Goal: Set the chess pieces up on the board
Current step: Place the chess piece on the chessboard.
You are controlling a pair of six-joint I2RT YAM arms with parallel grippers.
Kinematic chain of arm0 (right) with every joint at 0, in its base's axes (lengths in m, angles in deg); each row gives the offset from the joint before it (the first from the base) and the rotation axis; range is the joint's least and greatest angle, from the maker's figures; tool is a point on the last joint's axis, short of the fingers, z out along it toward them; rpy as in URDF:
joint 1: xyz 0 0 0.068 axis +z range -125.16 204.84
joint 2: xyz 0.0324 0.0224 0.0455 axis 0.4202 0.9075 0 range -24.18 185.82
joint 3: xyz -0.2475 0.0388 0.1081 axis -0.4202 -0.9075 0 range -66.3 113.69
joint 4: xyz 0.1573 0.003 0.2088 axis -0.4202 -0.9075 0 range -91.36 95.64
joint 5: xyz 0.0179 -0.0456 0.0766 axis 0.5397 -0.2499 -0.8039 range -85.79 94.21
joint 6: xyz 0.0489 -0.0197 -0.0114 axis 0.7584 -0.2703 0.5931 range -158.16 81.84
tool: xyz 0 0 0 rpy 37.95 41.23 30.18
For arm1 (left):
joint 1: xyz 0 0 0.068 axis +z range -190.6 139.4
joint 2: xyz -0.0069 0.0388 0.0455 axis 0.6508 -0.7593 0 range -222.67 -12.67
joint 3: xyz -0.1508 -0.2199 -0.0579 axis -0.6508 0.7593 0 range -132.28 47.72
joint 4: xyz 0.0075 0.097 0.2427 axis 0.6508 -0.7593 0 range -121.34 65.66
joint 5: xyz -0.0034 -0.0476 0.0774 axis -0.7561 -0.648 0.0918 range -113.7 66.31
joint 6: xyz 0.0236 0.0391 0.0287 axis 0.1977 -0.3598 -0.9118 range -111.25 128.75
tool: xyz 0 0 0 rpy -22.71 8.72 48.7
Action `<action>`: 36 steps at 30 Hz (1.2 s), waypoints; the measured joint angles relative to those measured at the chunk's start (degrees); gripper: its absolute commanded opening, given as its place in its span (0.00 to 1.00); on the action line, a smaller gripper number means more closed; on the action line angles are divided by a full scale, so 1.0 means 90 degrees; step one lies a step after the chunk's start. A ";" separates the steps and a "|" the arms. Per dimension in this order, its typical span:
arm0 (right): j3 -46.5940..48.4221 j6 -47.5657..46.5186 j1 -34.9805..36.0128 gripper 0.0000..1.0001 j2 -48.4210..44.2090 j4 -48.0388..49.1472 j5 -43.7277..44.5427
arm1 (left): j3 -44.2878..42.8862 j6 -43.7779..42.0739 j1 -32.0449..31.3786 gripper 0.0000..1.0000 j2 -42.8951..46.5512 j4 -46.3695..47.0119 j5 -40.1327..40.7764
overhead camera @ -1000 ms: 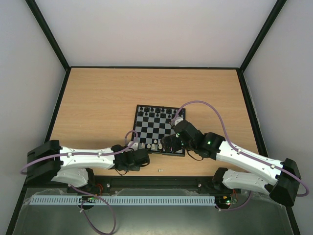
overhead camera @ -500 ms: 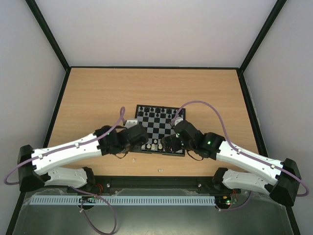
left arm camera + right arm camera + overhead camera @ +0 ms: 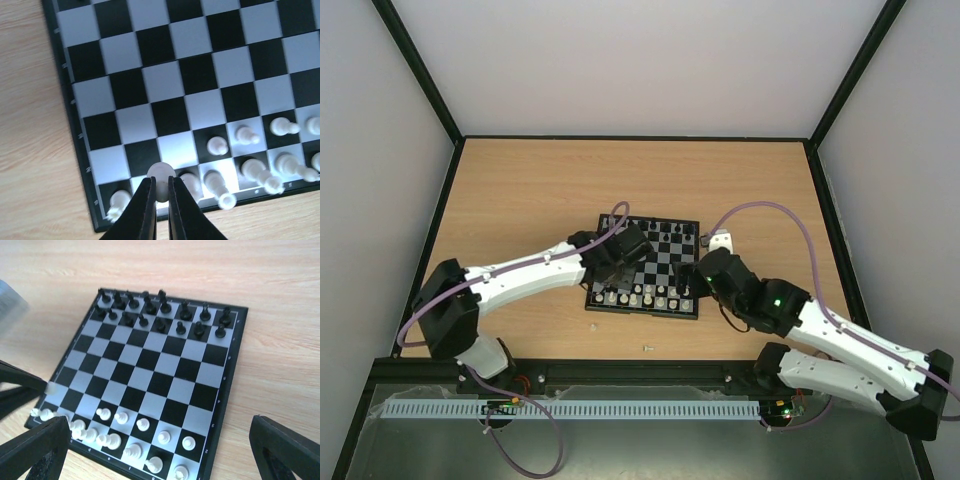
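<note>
Your left gripper [image 3: 160, 186] is clamped on a white pawn [image 3: 161, 173]. It hangs over the near-left corner of the board [image 3: 200, 75], above the seam between the white back row and the empty pawn squares.

The danger here is crowding. Back-row pieces [image 3: 190, 183] stand just beside the fingers [image 3: 146, 212] on both sides, so an off-centre descent could tip one. If you release the pawn while it is tilted, it may roll across the checks.

Only the pawn's round base shows past the fingertips, pointing away from the wrist toward the board's middle. I judge that its long axis runs roughly along the fingers, but you cannot confirm that it is upright.

Further right, five pawns [image 3: 245, 134] stand in their row. Your right gripper [image 3: 159, 422] hangs spread wide at the board's near-right side, holding nothing.
</note>
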 measured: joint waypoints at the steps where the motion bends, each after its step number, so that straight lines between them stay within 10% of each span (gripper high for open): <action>1: 0.0000 0.0022 0.0000 0.99 -0.0131 -0.0005 0.0090 | -0.0063 -0.0075 -0.0005 0.02 -0.0121 0.0112 -0.0063; 36: 0.0000 0.0083 -0.0007 0.99 0.0126 -0.0080 0.0177 | 0.0107 -0.0350 -0.0168 0.04 -0.1229 0.0840 -0.0408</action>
